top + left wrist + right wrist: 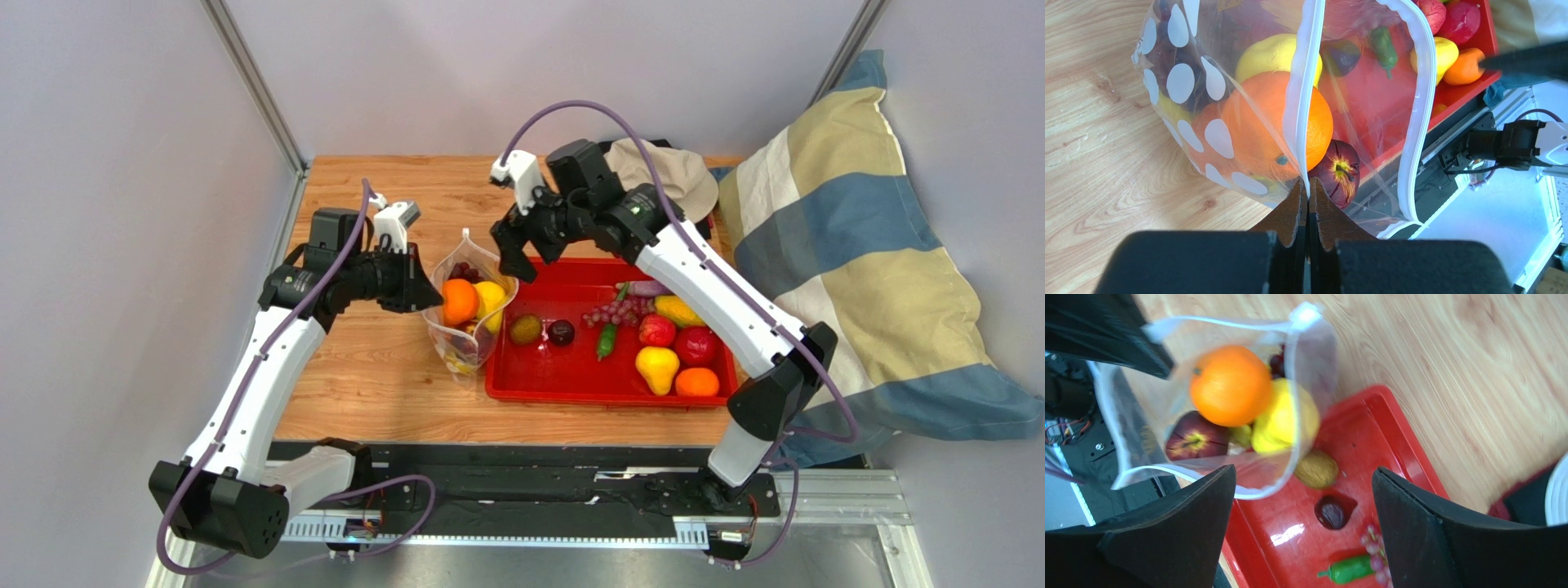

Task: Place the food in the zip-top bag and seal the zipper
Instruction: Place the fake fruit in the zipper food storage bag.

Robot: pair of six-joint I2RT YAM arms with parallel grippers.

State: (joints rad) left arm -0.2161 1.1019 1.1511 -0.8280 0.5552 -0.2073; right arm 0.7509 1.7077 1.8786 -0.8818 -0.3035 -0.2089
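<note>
From above, my L fingers (426,294) sit at the left rim of the zip-top bag (456,353). It stands mouth-up on the wood surface (368,368), right against the left edge of the red tray (589,395). An orange (460,301) and a yellow round fruit (492,298) lie inside. My R fingers (518,254) hang over the bag's right rim. More food is on the tray, incl. a plum (561,332), grapes (613,310) and a pear (656,368).

L wrist cam: my L fingers are pressed tight together on the zipper (1306,92), pinching the near rim's white strip. The other rim arcs off to the right, so the mouth gapes, unsealed. A dark red apple (1338,171) touches the orange.

R wrist cam: my R fingers are spread wide w/ nothing btwn them, above the open bag mouth and the tray corner. A green pepper (1349,569) lies on the tray near the plum.
</note>
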